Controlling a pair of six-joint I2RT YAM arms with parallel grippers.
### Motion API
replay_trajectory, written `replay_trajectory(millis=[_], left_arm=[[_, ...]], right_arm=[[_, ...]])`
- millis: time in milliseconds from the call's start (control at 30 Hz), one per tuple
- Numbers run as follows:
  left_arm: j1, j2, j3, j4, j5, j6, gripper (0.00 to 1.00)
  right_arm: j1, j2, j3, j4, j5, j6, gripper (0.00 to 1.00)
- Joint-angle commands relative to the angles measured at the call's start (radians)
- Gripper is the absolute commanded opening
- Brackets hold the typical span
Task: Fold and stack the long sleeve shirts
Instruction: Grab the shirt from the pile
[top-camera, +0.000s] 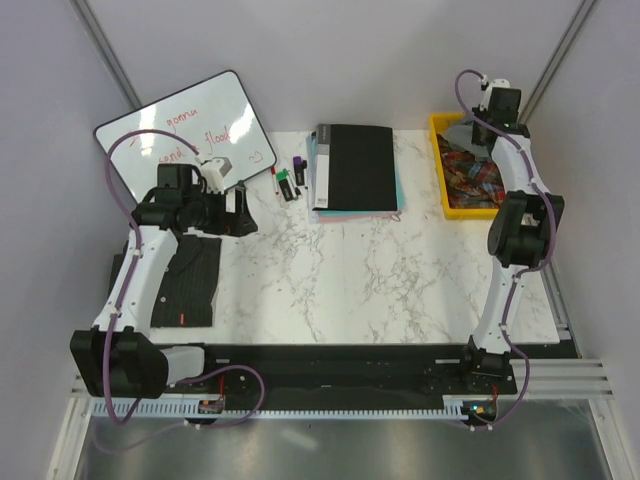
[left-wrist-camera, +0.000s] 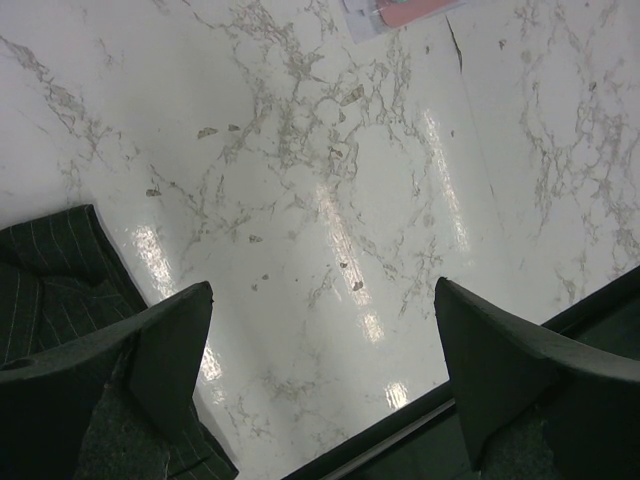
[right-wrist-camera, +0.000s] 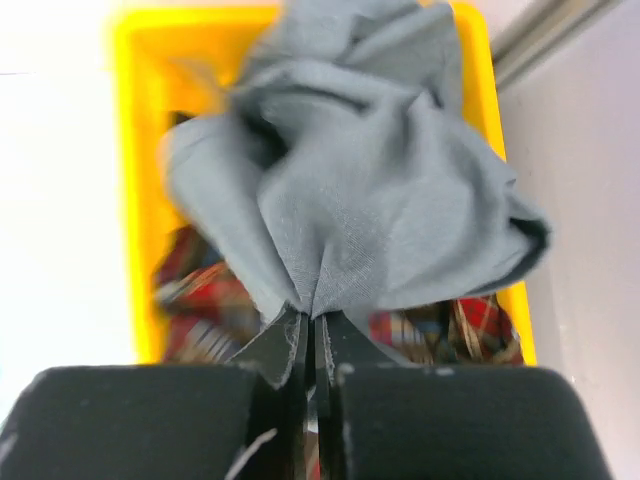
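Observation:
The dark charcoal striped shirt (top-camera: 187, 280) lies folded flat at the left of the table, under my left arm; its edge shows in the left wrist view (left-wrist-camera: 50, 265). My left gripper (top-camera: 243, 212) is open and empty, just past the shirt's far right corner, over bare marble (left-wrist-camera: 325, 340). My right gripper (top-camera: 480, 128) is over the yellow bin (top-camera: 448, 205). In the right wrist view it (right-wrist-camera: 315, 322) is shut on a bunch of the plain grey shirt (right-wrist-camera: 350, 170), which hangs crumpled above the bin (right-wrist-camera: 130, 150).
A red plaid cloth (right-wrist-camera: 200, 300) lies in the bin under the grey shirt. A black book with a teal edge (top-camera: 355, 165) lies at the back centre, several markers (top-camera: 288, 182) to its left, and a whiteboard (top-camera: 180, 130) at the back left.

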Motion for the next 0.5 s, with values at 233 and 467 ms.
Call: replay_trajectory(millis=[233, 467], left_arm=[[-0.002, -0.095, 0.062, 0.024, 0.119, -0.012, 0.99], [-0.002, -0.155, 0.076, 0.049, 0.188, -0.024, 0.99]], right_arm=[[0.04, -0.633, 0.01, -0.075, -0.61, 0.191, 0.0], [0.093, -0.768, 0.035, 0.078, -0.904, 0.582, 0.0]])
